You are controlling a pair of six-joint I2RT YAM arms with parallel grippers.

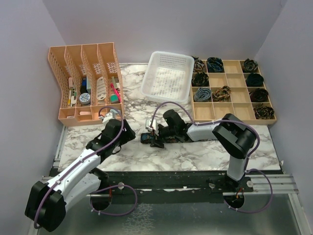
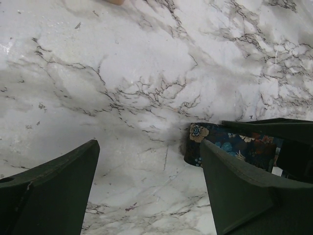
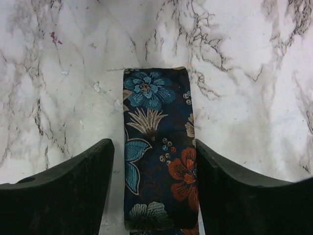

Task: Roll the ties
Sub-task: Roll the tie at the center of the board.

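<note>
Item under work: one floral necktie, lying flat on the marble tabletop just near of centre, its squared end pointing to 9 o'clock.

The right gripper reaches in from 3 o'clock and straddles the tie across its width. Its fingers stand apart, the right one against the fabric edge and a sliver of marble showing at the other. No clamp is made. This placement looks meant to pin or pinch the tie for rolling.

The left gripper hovers at 9 o'clock, its fingers spread wide over bare marble and holding nothing, with the tie's end just beside its right finger. It is probably placed to assist at the free end.

Containers:
- The wooden divided tray, at 2 o'clock, has rolled ties in several compartments, mostly the outer columns.
- The white perforated basket, at 12 o'clock, shows no contents.
- The peach lattice desk organiser, at 10 o'clock, holds assorted stationery.
</note>
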